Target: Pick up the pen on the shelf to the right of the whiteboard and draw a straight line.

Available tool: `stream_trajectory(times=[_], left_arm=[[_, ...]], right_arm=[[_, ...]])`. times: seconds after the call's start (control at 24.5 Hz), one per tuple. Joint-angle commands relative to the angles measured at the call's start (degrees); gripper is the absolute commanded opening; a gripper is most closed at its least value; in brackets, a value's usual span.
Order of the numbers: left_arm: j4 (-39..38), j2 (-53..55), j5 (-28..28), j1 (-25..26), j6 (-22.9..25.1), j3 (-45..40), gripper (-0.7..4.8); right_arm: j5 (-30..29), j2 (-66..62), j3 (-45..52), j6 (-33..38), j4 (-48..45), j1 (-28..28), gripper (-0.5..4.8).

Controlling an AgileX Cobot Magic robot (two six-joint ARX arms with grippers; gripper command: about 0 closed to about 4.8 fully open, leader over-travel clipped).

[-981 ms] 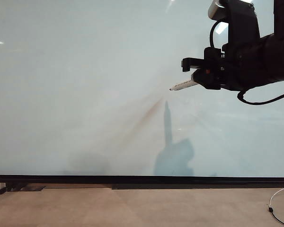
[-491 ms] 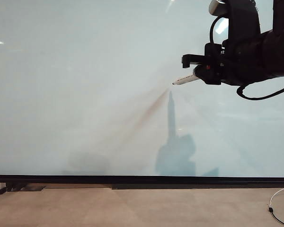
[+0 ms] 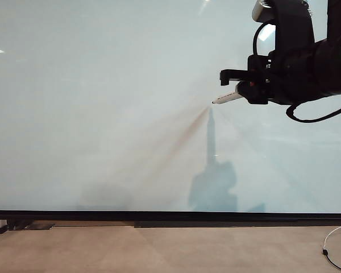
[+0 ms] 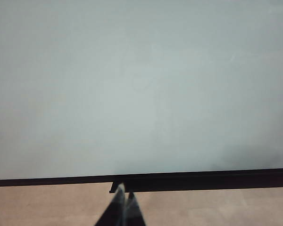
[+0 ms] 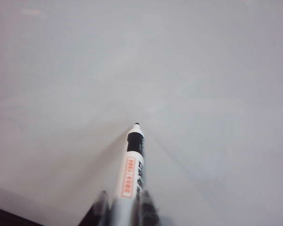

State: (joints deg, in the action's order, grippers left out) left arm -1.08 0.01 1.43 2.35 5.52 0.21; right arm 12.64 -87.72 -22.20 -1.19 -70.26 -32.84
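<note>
The whiteboard [image 3: 102,102] is faced by the right gripper [image 3: 241,91], high at its right, fingers clamped on the pen [image 3: 227,98], whose long axis lies near level, tip pointing left at the board, while the left gripper [image 4: 122,207] is seen low, fingers together.

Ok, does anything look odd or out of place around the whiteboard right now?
Nothing stands out. The whiteboard is unmarked and intact. The right hand holds the pen by its barrel, tip toward the board. The left hand sits shut low by the board's black lower edge.
</note>
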Motion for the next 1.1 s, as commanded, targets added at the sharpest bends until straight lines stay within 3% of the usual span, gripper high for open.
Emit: stream_trajectory(times=[0.04, 1.1], left_arm=[[0.7, 0.0, 0.1, 0.0, 0.0, 0.2, -0.05], [0.7, 0.0, 0.1, 0.0, 0.0, 0.2, -0.05]], right_arm=[[0.6, 0.2, -0.2, -0.3, -1.7, 0.4, -0.08], [2.9, 0.2, -0.1, -3.4, -1.3, 3.4, -0.08]])
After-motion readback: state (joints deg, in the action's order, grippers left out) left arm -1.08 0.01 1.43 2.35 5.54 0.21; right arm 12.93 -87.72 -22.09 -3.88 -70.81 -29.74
